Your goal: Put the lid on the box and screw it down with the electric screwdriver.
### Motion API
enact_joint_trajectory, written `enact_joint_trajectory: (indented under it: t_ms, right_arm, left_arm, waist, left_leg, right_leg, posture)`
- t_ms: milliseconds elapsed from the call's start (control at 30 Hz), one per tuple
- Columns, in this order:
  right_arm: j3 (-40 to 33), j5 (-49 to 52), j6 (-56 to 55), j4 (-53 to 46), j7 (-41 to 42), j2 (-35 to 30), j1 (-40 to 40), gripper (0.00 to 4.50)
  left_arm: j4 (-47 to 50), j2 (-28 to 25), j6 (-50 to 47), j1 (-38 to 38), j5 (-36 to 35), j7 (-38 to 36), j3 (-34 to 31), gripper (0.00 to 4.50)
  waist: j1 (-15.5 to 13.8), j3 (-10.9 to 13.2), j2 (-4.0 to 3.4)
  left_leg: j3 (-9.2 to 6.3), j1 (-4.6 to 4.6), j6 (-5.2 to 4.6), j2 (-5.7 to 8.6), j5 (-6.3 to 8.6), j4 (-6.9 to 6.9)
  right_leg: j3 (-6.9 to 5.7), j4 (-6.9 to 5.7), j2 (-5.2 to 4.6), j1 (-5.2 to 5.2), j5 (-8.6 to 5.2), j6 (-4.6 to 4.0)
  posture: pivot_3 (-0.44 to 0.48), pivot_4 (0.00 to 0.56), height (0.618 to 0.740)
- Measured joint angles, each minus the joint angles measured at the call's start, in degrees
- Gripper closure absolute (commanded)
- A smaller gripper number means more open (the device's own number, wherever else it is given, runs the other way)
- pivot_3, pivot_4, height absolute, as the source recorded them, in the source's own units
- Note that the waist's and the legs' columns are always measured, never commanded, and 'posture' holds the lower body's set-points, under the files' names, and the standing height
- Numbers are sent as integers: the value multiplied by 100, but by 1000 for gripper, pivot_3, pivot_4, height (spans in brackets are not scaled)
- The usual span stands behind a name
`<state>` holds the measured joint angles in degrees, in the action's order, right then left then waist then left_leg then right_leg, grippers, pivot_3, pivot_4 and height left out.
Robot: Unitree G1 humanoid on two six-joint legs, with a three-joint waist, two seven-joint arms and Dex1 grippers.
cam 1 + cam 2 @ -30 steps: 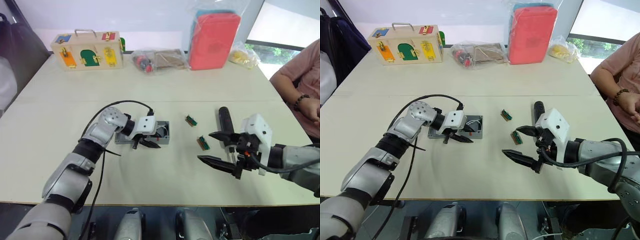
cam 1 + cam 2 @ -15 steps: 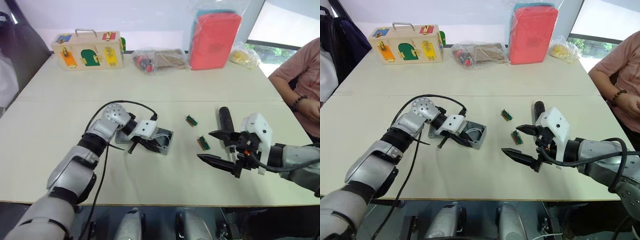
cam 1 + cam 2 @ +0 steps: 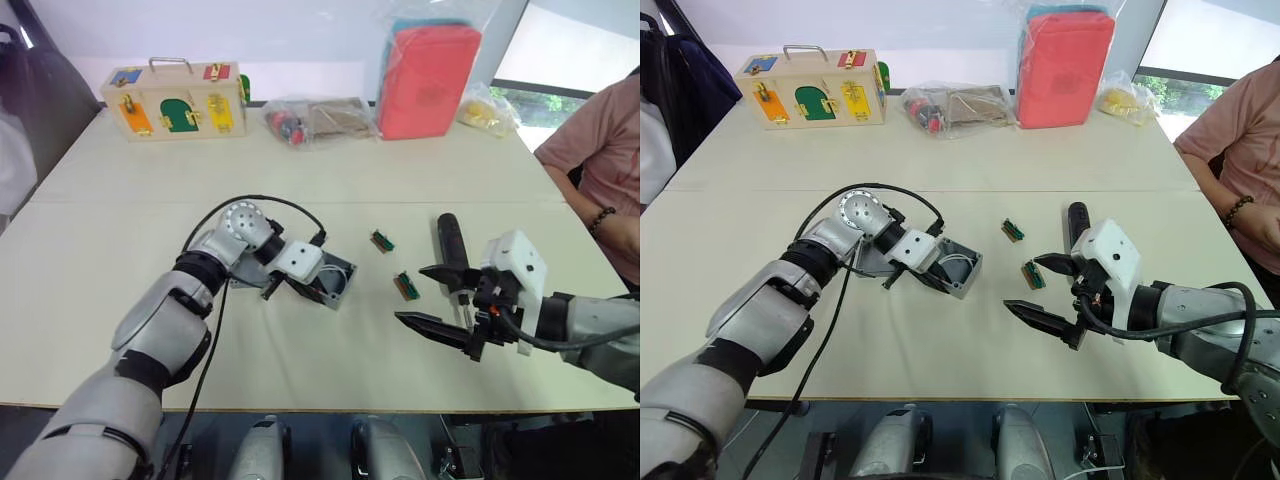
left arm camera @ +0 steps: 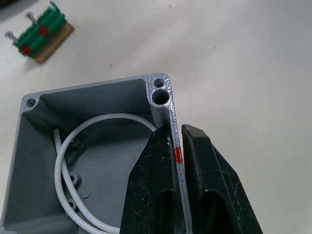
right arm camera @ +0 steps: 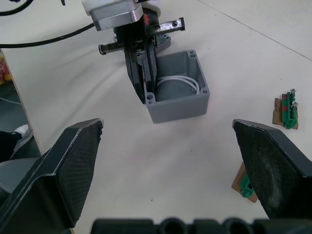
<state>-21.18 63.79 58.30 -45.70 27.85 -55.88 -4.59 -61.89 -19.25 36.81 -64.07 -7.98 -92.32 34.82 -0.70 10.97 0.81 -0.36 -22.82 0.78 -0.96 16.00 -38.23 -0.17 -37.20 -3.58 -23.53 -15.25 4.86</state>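
Note:
The grey box point(image 3: 338, 283) stands open with a white wire coiled inside point(image 4: 73, 161). It sits mid-table, turned at an angle. My left gripper point(image 4: 176, 131) is shut on one wall of it, right at the small red mark point(image 4: 178, 155). The flat grey lid point(image 3: 868, 263) lies on the table just left of the box, partly under my left wrist. The black electric screwdriver point(image 3: 449, 240) lies on the table beyond my right gripper point(image 3: 410, 293). That gripper is open and holds nothing, to the right of the box, with its wide-spread fingers point(image 5: 78, 161) pointing at it.
Two green connector pieces point(image 3: 381, 240) point(image 3: 405, 285) lie between the box and the screwdriver. A wooden latch box point(image 3: 175, 100), plastic bags point(image 3: 315, 118) and a red pouch point(image 3: 428, 75) line the far edge. A person point(image 3: 600, 170) sits at the right.
My left gripper has pulled the box to the right, away from the lid, and turned it at an angle. The right gripper has barely moved.

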Motion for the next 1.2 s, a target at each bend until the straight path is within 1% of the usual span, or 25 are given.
enact_joint_trajectory:
  t_ms: [267,333,367,433,467,500,533,567,667,700,767,900,967,1033,1067,1133,1167,1200]
  right_arm:
    - [1,5,-2,-15,-44,-69,0,0]
    - [3,4,-6,-15,-30,-104,-1,0]
    - [8,4,-8,-14,-16,-137,-3,0]
    - [8,4,-18,-14,8,-150,-6,0]
    - [11,4,-25,-14,20,-150,-6,0]
    - [11,3,-35,-14,28,-151,-6,0]
    - [11,3,-47,-14,35,-151,-6,0]
    - [11,3,-54,-14,39,-151,-6,0]
    - [16,3,-70,-14,39,-152,-10,0]
    - [26,4,-75,-14,32,-151,-18,0]
    - [42,4,-76,-14,16,-151,-26,0]
    - [76,4,-82,-14,9,-151,-35,0]
    - [135,2,-115,-8,10,-147,-78,0]
    - [222,1,-163,7,26,-138,-179,0]
    - [277,0,-182,41,40,-137,-244,0]
    - [314,-8,-211,118,65,-135,-307,0]
    - [368,-14,-241,148,102,-135,-373,0]
    - [377,-21,-252,161,125,-136,-385,0]
  left_arm:
    - [-288,57,266,-151,-2,0,-15,4469]
    - [-345,79,294,-151,1,0,-14,3678]
    - [-363,84,332,-154,1,0,-15,3587]
    - [-404,97,380,-183,2,0,-20,2802]
    - [-442,108,391,-209,3,0,-20,2516]
    - [-455,109,399,-219,3,0,-20,2078]
    - [-472,111,402,-226,4,0,-21,1832]
    - [-477,112,403,-229,5,0,-21,1374]
    - [-491,102,403,-255,5,0,-21,292]
    - [-486,62,395,-288,-2,0,-25,76]
    - [-393,-125,300,-408,-83,0,-85,76]
    - [190,-699,-337,-444,-557,1,-324,76]
    - [509,-925,-812,-413,-680,31,-665,76]
    - [945,-1193,-1419,-263,-754,408,-1159,76]
    - [1262,-1340,-1749,-105,-754,712,-1390,76]
    - [1846,-1547,-2358,308,-724,1359,-1734,76]
    - [2424,-1658,-2842,724,-641,1922,-1973,76]
    - [2624,-1678,-3095,917,-607,2212,-2058,76]
  waist:
    - [2,0,1]
    - [0,0,1]
    - [0,0,1]
    - [0,1,1]
    - [0,0,1]
    - [0,0,1]
    - [0,1,1]
    - [1,0,1]
    - [1,1,1]
    - [4,1,2]
    - [10,2,3]
    - [32,2,2]
    - [27,2,2]
    - [41,2,3]
    - [48,1,2]
    - [49,0,0]
    - [60,0,0]
    - [58,0,0]
  left_leg:
    - [-1,0,0,0,0,0]
    - [-1,-1,0,0,0,0]
    - [-1,0,0,0,0,0]
    - [-2,-1,0,0,0,0]
    - [-2,0,0,0,0,0]
    - [-2,0,0,0,0,0]
    - [-2,0,0,0,0,0]
    - [-2,0,0,0,0,0]
    - [-2,0,0,0,0,0]
    - [-2,0,0,0,0,0]
    - [-2,0,0,0,0,0]
    - [-4,0,0,-3,0,0]
    - [-3,0,0,-3,0,0]
    - [-6,1,0,-4,0,0]
    - [-6,3,0,-4,0,0]
    - [-12,5,0,-5,0,1]
    - [-18,7,1,-10,0,1]
    - [-18,8,1,-10,0,1]
  right_leg:
    - [-1,0,1,-1,0,0]
    - [-1,0,1,-1,0,0]
    - [-1,0,1,-1,0,0]
    - [-1,-1,1,0,0,0]
    - [-1,0,1,0,0,0]
    - [-1,0,1,0,0,0]
    - [-1,0,1,0,0,0]
    - [-1,-1,1,-1,0,0]
    - [-1,-1,1,-1,0,0]
    - [-1,-1,1,-1,0,0]
    - [-1,-1,1,-2,0,0]
    - [-1,-2,2,-2,0,0]
    - [-2,-2,2,-2,0,1]
    - [-1,-3,1,-2,0,2]
    - [0,-2,1,-2,1,3]
    - [0,-4,0,0,1,4]
    - [3,-8,-1,-1,2,5]
    - [4,-9,-1,0,2,5]
  posture:
    - [0,150,730]
    - [0,150,730]
    - [0,150,730]
    - [0,150,730]
    - [0,150,730]
    - [0,150,730]
    - [0,150,730]
    - [0,150,730]
    - [0,150,730]
    - [0,150,730]
    - [0,150,730]
    - [0,150,730]
    - [0,150,730]
    - [0,150,730]
    - [0,150,730]
    - [0,150,730]
    - [0,150,730]
    - [0,150,730]
